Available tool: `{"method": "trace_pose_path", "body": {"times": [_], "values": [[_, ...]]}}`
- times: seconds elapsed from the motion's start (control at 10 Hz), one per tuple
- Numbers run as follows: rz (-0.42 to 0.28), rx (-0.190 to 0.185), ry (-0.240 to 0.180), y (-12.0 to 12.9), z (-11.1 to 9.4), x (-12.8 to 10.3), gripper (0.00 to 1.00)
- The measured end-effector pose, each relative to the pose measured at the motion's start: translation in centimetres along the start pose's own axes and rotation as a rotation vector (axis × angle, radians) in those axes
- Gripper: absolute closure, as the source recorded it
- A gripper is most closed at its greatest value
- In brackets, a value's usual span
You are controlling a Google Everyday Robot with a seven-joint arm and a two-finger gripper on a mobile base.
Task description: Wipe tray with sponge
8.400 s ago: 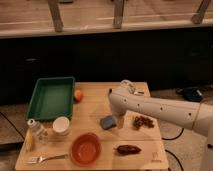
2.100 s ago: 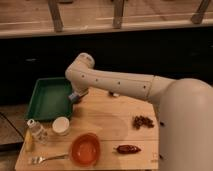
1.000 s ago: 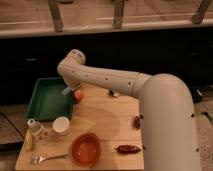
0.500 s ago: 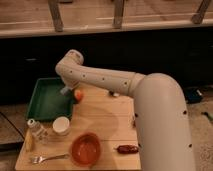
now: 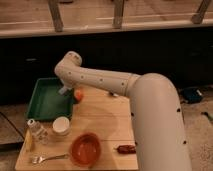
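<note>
The dark green tray (image 5: pixel 44 102) lies at the table's left rear corner. My gripper (image 5: pixel 65 91) is at the end of the white arm, over the tray's right part, just inside its right rim. A small pale blue-grey piece, the sponge (image 5: pixel 63 91), shows at the gripper's tip and is held in it. I cannot tell whether the sponge touches the tray floor.
An orange fruit (image 5: pixel 78 94) sits right beside the tray's right rim, next to the gripper. In front of the tray stand a white cup (image 5: pixel 61 125), a small bottle (image 5: pixel 35 129), an orange bowl (image 5: pixel 85 148) and a fork (image 5: pixel 47 158). A dark red item (image 5: pixel 126 148) lies at the table's front right.
The gripper took the sponge from the table's middle and carried it left to the tray. Over the last second it has crept a little further left over the tray.
</note>
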Motion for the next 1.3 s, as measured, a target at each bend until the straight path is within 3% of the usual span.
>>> {"method": "trace_pose_path", "body": {"times": [1.3], "values": [[-0.069,0.077,-0.011,-2.7,3.1,-1.9,0.98]]}}
